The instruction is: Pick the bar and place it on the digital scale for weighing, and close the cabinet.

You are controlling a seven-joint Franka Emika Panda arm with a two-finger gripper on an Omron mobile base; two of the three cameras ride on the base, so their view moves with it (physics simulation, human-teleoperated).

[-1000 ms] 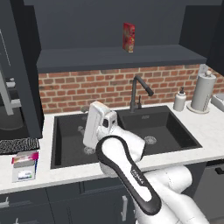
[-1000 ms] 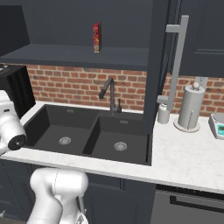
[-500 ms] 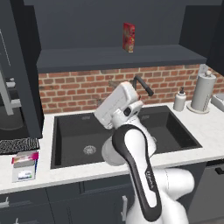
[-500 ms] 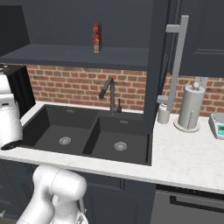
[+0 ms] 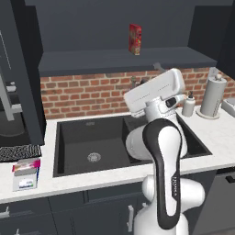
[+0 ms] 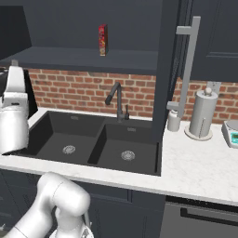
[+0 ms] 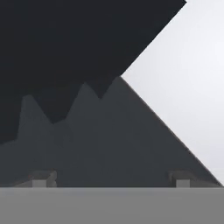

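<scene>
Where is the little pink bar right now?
In the left base view, the bar lies on the digital scale, on the counter left of the sink, just below the speckled mat.

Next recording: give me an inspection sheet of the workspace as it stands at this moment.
surface: white marble counter around a black double sink.
job's things: digital scale at the counter's left end, pink bar apparently lying on top; cabinet doors open.
clutter: red carton on the cabinet shelf; speckled mat; paper towel roll; soap bottle.
grippers: claw open, nothing between its tips.
cables: nothing seen.
surroundings: brick backsplash, dark faucet.
</scene>
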